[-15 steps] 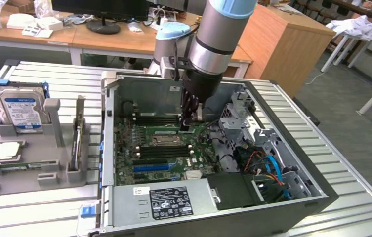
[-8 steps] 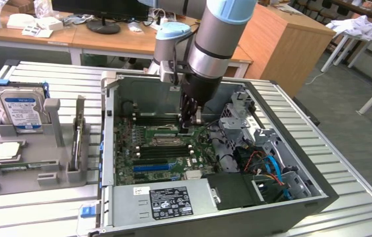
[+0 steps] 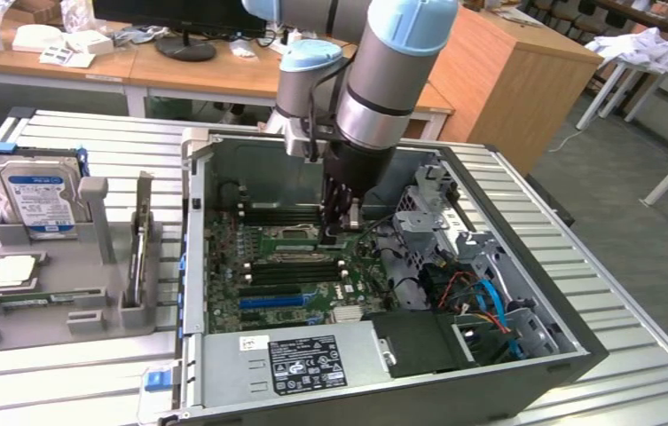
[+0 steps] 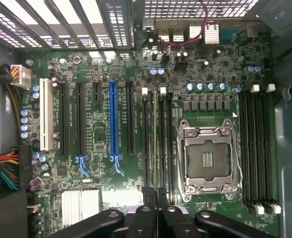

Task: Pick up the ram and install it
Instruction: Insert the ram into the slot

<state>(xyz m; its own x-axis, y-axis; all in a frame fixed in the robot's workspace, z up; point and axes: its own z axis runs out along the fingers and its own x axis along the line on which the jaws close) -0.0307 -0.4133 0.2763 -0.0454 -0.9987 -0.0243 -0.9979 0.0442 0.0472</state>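
Grey moulded tray [image 3: 43,319] sits at the exterior view's left on the slatted metal surface [image 3: 61,382], with a silver hard drive [image 3: 35,195] stood upright in it, blue-white label facing out. Just to its right lies the open computer case [image 3: 511,377], its motherboard [image 3: 292,271] facing up and a labelled power supply [image 3: 304,364] along the near wall. A long blue expansion slot [image 3: 269,300] shows on the board, with black memory slots beyond it. The arm [image 3: 381,80] hangs from above into the middle of the case, and its dark fingers [image 3: 336,211] are above the board beside the processor socket [image 3: 292,235]. Further right stand a metal drive cage [image 3: 428,209] and a bundle of orange and blue cables [image 3: 488,302].

From the wrist, the ram [image 4: 154,139] appears edge-on. It is a thin green line lying along one of the black slots between the blue slot and the socket, and it is as long as the slot itself. The fingers [image 4: 148,196] are drawn narrow, tips together right at the ram's near end (whether they pinch its edge or only rest on it, I cannot tell). A second bank of black slots [image 4: 257,148] lies on the socket's other side.
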